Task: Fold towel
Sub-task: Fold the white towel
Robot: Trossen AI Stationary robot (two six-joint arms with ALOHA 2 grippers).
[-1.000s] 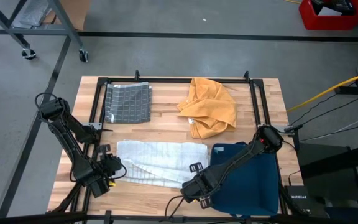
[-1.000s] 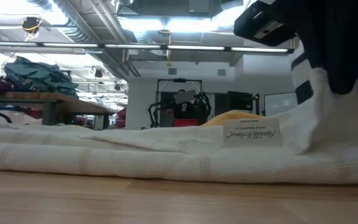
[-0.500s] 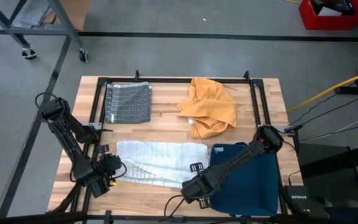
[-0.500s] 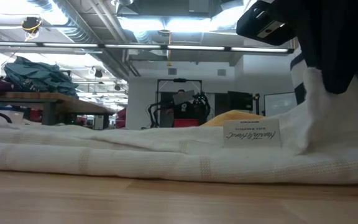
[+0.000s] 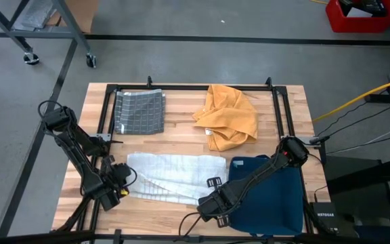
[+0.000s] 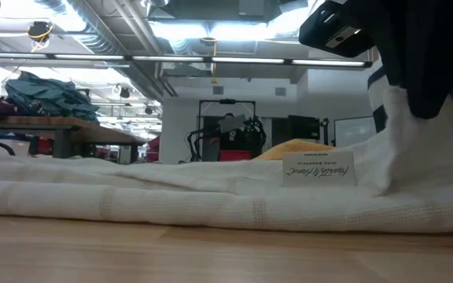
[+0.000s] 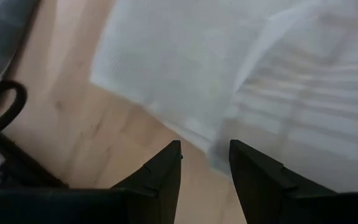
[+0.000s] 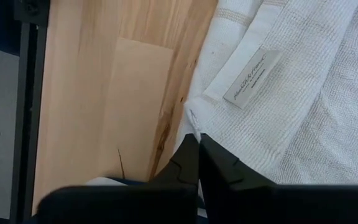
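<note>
Two corners of the white towel (image 5: 175, 176) concern us now, both on its near edge, with the cloth lying partly doubled on the wooden table (image 5: 181, 129) toward the front. Our right gripper (image 8: 197, 142) is pinched tight on the towel's near right corner, just beside the sewn label (image 8: 252, 79); in the low view that corner is lifted into a small peak under the dark fingers. Our left gripper (image 7: 205, 155) hangs over the near left corner with its fingers parted a narrow way and nothing between them; the towel's edge lies just ahead of the tips.

We judge the step in hand to be taking hold of both near corners before a fold, and it is half done. Next, we think, the left gripper must come down onto its corner and close on it, catching the cloth and not only the bare wood. Then both arms could lift together and carry the near edge across to the far one. Uneven lifting would skew the fold.

A grey cloth (image 5: 139, 112), an orange cloth (image 5: 229, 116) and a blue bin (image 5: 276, 203) lie apart from the work.
</note>
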